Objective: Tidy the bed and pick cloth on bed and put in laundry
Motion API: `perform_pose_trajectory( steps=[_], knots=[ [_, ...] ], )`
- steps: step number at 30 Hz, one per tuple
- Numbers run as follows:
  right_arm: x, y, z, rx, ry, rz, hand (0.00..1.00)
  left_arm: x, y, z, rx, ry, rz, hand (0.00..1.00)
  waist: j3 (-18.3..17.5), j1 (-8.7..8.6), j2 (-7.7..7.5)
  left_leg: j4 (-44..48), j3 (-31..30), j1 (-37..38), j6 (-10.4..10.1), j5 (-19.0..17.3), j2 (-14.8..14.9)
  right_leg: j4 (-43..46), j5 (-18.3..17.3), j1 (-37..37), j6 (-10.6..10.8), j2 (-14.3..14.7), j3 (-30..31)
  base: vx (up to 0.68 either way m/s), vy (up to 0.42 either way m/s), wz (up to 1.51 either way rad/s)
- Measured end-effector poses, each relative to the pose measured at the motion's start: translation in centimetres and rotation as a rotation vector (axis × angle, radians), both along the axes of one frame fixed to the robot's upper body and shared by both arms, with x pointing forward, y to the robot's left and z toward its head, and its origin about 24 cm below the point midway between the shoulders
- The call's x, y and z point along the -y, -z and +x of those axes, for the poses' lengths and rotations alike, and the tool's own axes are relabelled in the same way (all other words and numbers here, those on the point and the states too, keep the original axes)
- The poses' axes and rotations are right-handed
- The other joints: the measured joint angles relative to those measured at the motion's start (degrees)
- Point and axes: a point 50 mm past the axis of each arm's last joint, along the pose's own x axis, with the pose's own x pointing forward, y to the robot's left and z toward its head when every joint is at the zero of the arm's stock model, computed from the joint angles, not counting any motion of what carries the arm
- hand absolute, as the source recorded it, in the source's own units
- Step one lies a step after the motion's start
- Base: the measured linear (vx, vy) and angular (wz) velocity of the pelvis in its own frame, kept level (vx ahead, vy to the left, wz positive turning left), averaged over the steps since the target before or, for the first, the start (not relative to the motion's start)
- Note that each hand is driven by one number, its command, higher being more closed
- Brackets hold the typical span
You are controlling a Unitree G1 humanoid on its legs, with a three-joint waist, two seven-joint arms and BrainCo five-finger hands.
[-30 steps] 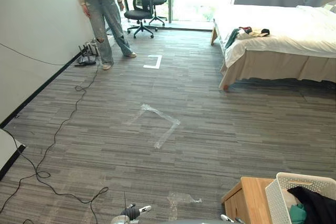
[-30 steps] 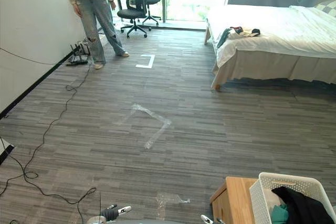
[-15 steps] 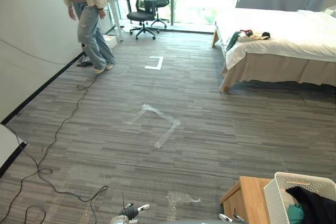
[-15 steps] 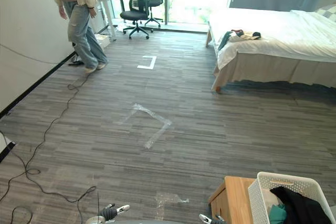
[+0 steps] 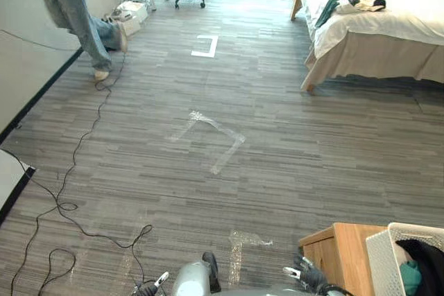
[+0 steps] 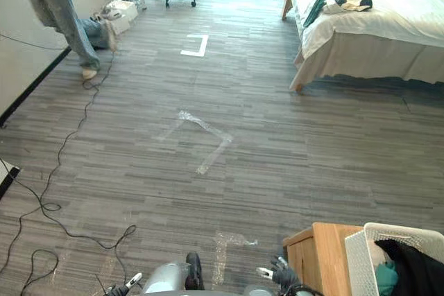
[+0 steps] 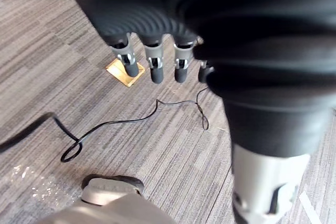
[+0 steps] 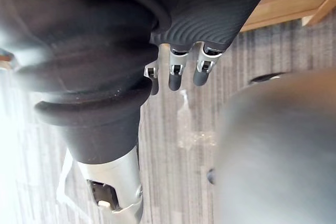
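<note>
Silver-fingered and empty, the left hand [image 7: 156,71] hangs with fingers straight above grey carpet [image 5: 277,102]. The right hand [image 8: 176,77] hangs the same way, holding nothing, just beside a wooden stand [image 5: 340,244]. A white laundry basket [image 5: 380,258] sits on that stand with dark clothes already inside. Well apart, across open floor, crumpled cloth [image 5: 347,5] lies at the corner of the white bed [image 5: 409,8]. The step in hand looks like walking over. It is best to head straight for that corner, keep both hands free, and stay clear of the person [image 5: 69,12] by the wall.
</note>
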Motion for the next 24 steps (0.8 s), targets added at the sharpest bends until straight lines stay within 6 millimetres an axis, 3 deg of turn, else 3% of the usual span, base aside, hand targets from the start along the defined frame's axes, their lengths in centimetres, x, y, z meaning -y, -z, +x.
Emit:
perform_pose_trajectory(
  steps=[1, 2, 3, 5, 7, 9, 10, 11, 12, 13, 14, 15, 16, 17, 19, 20, 23, 24],
  knots=[
    [0.2, 0.0, -0.4, 0.000, 0.041, 0.000, 0.00, -0.1, 0.0, 0.1, -0.009, 0.041, 0.012, 0.00, 0.42, -0.28, 0.16, -2.14, 0.70, 3.56, 0.01, -0.03, -0.03, 6.85, -0.22, -2.46, -1.28, -1.40, -3.02, 0.21, 0.066, -0.48],
    [0.2, 0.1, -0.7, 0.000, 0.064, 0.006, 0.00, -0.1, 0.0, 0.2, -0.016, 0.085, 0.021, 0.00, 0.67, -0.27, 0.49, -4.43, 0.85, 6.87, 0.03, -0.04, 0.31, 8.26, -1.99, -4.03, -1.47, -0.73, -6.06, 0.20, 0.052, -0.50],
    [0.1, 0.1, -0.8, 0.001, 0.068, 0.008, 0.00, -0.1, -0.1, 0.3, -0.018, 0.113, 0.024, 0.00, 0.70, -0.53, 0.50, -5.41, 0.94, 8.05, 0.03, -0.04, 0.72, 7.43, -2.92, -4.70, -1.60, -0.28, -7.72, 0.15, 0.026, -0.34],
    [-0.1, 0.0, -0.6, 0.023, 0.093, 0.018, 0.00, -0.2, -0.1, 0.8, -0.015, 0.165, 0.023, 0.00, 0.73, -2.16, 0.60, -7.68, 1.71, 10.58, -0.50, -0.36, 3.07, -1.67, -3.57, -7.55, -2.35, 3.64, -13.59, 0.21, -0.029, -0.18],
    [-0.1, 0.0, -0.5, 0.033, 0.101, 0.019, 0.00, -0.3, -0.1, 1.1, -0.029, 0.205, 0.018, 0.00, 0.79, -3.12, 0.59, -8.82, 2.83, 11.84, -1.74, -0.86, 4.33, -15.65, 0.29, -9.79, -3.99, 6.88, -18.09, 0.38, -0.071, -0.24],
    [-0.3, 0.0, -0.9, 0.043, 0.142, 0.030, 0.00, -0.4, -0.2, 1.3, -0.035, 0.222, 0.013, 0.00, 1.24, -3.24, 0.01, -8.97, 5.16, 14.97, -4.37, -1.51, 3.92, -34.56, 10.76, -10.39, -4.36, 9.14, -20.59, 0.50, -0.111, -0.27],
    [-0.4, 0.0, -1.0, 0.045, 0.152, 0.034, 0.00, -0.4, -0.2, 1.2, -0.036, 0.226, 0.009, 0.00, 1.30, -3.31, -0.12, -8.83, 5.36, 15.85, -5.28, -2.16, 3.57, -36.25, 12.32, -10.25, -4.49, 9.16, -20.52, 0.52, -0.164, -0.15],
    [-0.5, 0.0, -1.3, 0.048, 0.178, 0.043, 0.00, -0.5, -0.1, 1.1, -0.042, 0.233, 0.006, 0.00, 1.45, -3.87, -0.35, -8.93, 5.35, 18.63, -7.46, -3.60, 3.04, -37.75, 15.13, -9.63, -6.67, 9.16, -20.01, 0.56, -0.179, -0.05],
    [-0.3, 0.0, -1.3, 0.052, 0.191, 0.042, 0.00, -0.3, 0.0, 0.9, -0.049, 0.236, -0.004, 0.00, 1.60, -4.27, 0.13, -9.12, 5.35, 20.20, -8.31, -4.31, 3.39, -36.82, 19.13, -9.08, -10.21, 9.29, -19.60, 0.63, -0.204, -0.02],
    [0.2, -0.2, -1.1, 0.063, 0.203, 0.034, 0.00, 0.3, 0.1, 1.4, -0.041, 0.250, -0.021, 0.00, 1.64, -4.80, 1.80, -8.98, 5.65, 21.82, -9.73, -4.26, 4.92, -33.35, 18.56, -9.30, -14.79, 10.64, -20.06, 0.61, -0.227, -0.17],
    [0.6, -0.3, -1.0, 0.068, 0.217, 0.024, 0.00, 1.1, 0.1, 2.1, -0.006, 0.256, -0.036, 0.00, 1.43, -4.70, 2.92, -6.00, 6.29, 21.39, -12.25, -2.87, 6.59, -31.44, 15.43, -9.85, -15.05, 11.75, -19.70, 0.57, -0.255, -0.27],
    [0.7, -0.3, -1.0, 0.068, 0.218, 0.023, 0.00, 1.2, 0.0, 2.4, 0.008, 0.248, -0.037, 0.00, 1.40, -4.67, 3.05, -2.83, 6.34, 20.32, -13.32, -2.26, 7.53, -31.18, 14.40, -9.78, -15.04, 12.22, -19.16, 0.59, -0.340, -0.45],
    [0.9, -0.3, -1.1, 0.059, 0.216, 0.015, 0.00, 1.1, -0.1, 2.6, 0.021, 0.220, -0.039, 0.00, 1.33, -4.85, 3.26, 7.80, 5.89, 16.57, -14.91, -1.16, 10.48, -31.82, 12.65, -8.38, -14.87, 13.42, -18.36, 0.59, -0.329, -0.50],
    [0.9, -0.2, -1.1, 0.053, 0.209, 0.016, 0.00, 1.0, -0.1, 2.7, 0.030, 0.205, -0.041, 0.00, 1.38, -4.85, 3.79, 22.62, 4.74, 11.32, -13.56, 2.14, 14.88, -34.06, 11.52, -5.53, -15.40, 15.25, -17.24, 0.50, -0.261, -0.53],
    [1.1, -0.3, -1.2, 0.049, 0.194, 0.009, 0.00, 0.8, -0.2, 2.9, 0.056, 0.171, -0.039, 0.00, 1.62, -4.74, 4.45, 41.76, 2.08, 3.83, -12.20, 1.95, 19.96, -37.04, 10.55, -0.24, -15.58, 17.89, -15.11, 0.48, -0.142, -0.61],
    [0.9, -0.2, -1.2, 0.044, 0.183, 0.011, 0.00, 0.5, -0.4, 3.1, 0.072, 0.149, -0.032, 0.00, 1.83, -4.42, 4.16, 48.17, 1.22, 0.24, -10.52, 0.87, 21.15, -38.21, 9.66, 3.30, -15.85, 18.49, -13.51, 0.64, -0.171, -0.66],
    [1.0, -0.1, -1.4, 0.031, 0.165, 0.005, 0.00, 0.5, -0.5, 3.4, 0.090, 0.142, -0.030, 0.00, 2.22, -2.88, 3.60, 48.14, 0.91, -5.97, -8.51, -0.36, 19.79, -41.12, 9.24, 9.36, -15.15, 18.58, -9.43, 0.36, -0.079, -0.73],
    [1.0, -0.2, -1.0, 0.039, 0.155, 0.003, 0.00, 0.8, -0.5, 3.3, 0.099, 0.131, -0.042, 0.00, 2.18, -1.82, 3.80, 42.13, 0.84, -9.31, -7.72, -0.84, 17.94, -42.87, 9.07, 11.56, -14.87, 18.25, -6.40, 0.37, -0.015, -0.98]
  ],
)
